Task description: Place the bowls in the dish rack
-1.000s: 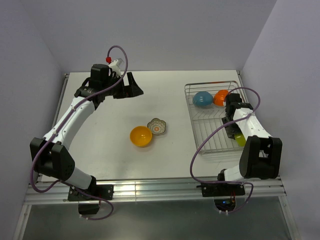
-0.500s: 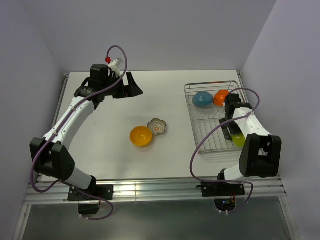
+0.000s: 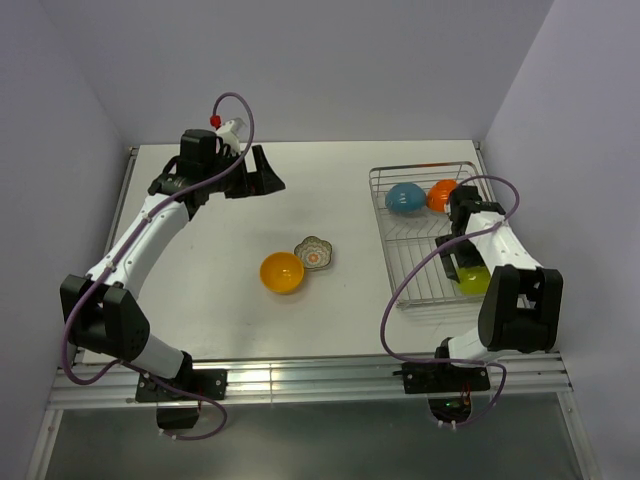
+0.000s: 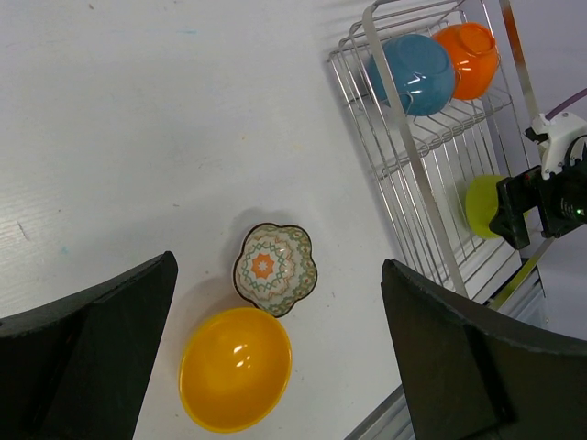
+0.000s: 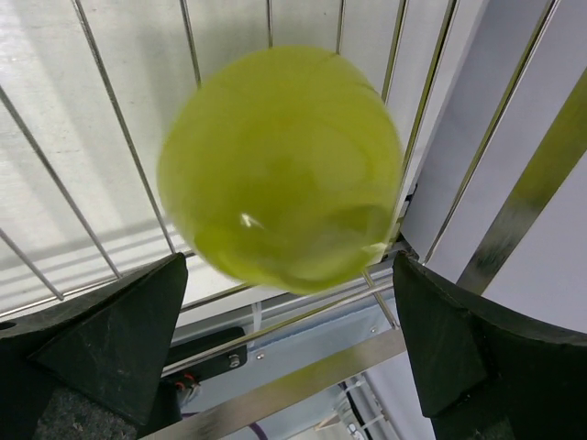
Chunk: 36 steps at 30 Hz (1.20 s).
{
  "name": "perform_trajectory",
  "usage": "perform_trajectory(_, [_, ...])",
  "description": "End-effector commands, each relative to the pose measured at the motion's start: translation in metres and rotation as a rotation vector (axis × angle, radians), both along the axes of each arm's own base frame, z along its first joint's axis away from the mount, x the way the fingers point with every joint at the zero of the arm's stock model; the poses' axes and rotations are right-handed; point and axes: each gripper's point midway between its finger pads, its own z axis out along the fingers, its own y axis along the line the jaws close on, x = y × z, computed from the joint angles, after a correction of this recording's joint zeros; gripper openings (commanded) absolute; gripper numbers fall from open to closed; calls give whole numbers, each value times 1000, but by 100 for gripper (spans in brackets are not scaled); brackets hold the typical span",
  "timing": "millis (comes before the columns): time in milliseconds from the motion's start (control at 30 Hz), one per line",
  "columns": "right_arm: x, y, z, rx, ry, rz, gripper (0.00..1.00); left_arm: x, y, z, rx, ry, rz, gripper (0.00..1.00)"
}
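finds the right gripper point(image 3: 458, 258) spread wide over the near right corner of the dish rack point(image 3: 425, 168), pinching nothing. places the lime-green bowl point(image 5: 280, 170) straight ahead of its fingertips, clear of both, resting on the wires; too blurred in the wrist view to tell upright from tilted. counts two more racked at the far end: the blue bowl point(image 3: 404, 198) and the orange bowl point(image 3: 441, 194) just beside it toward the far right corner, both propped among the wires. leaves two out on the bare table point(image 3: 200, 300), near its middle: the yellow-orange bowl point(image 3: 282, 272), mouth up, and the scalloped floral dish point(image 3: 314, 252) touching or just beside its far right side. finds the left gripper point(image 3: 262, 176) likewise spread, holding nothing, hovering toward the far left corner of the table with fingers aimed at the middle. by that reckoning, three of five loaded, a pick of one loose piece likely next. puts both pieces to the near right of the left gripper, well apart from it, and left of the rack, roughly between the arms. favours the left arm, free and looking straight at them. being round, offers no long axis to line up with; calls for one finger inside the rim and one outside, from above.
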Motion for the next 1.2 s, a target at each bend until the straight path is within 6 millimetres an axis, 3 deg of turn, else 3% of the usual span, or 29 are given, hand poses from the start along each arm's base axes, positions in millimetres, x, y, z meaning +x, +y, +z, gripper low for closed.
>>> perform_trajectory(0, [9, 5, 11, 17, -25, -6, 100, -1, 0, 19, -24, -64, -18, 99])
perform_trajectory(300, [12, 15, 18, 67, -38, -5, 100, -2, 0, 18, -23, -64, -24, 99])
perform_trajectory(400, [20, 21, 30, 103, -83, 7, 100, -7, 3, 14, 11, -71, -53, 100])
perform_trajectory(500, [40, 31, 58, 166, -185, 38, 100, -11, 8, 5, 89, -85, -136, 100])
perform_trajectory(533, [54, 33, 77, 177, -249, 48, 100, -19, 10, -7, 123, -63, -203, 100])
perform_trajectory(600, [63, 45, 96, 241, -300, 74, 100, -21, 23, -21, 160, -39, -221, 100])
perform_trajectory(633, [74, 48, 117, 256, -362, 88, 100, -26, 30, -31, 201, -31, -254, 99])
perform_trajectory(833, [98, 88, 185, 457, -553, 218, 100, -41, 63, -78, 389, 22, -335, 92])
perform_trajectory(1000, [101, 120, 215, 621, -635, 297, 100, -51, 67, -115, 418, 99, -386, 84])
perform_trajectory(1167, [93, 144, 217, 760, -663, 342, 100, -53, 57, -141, 449, 123, -397, 78])
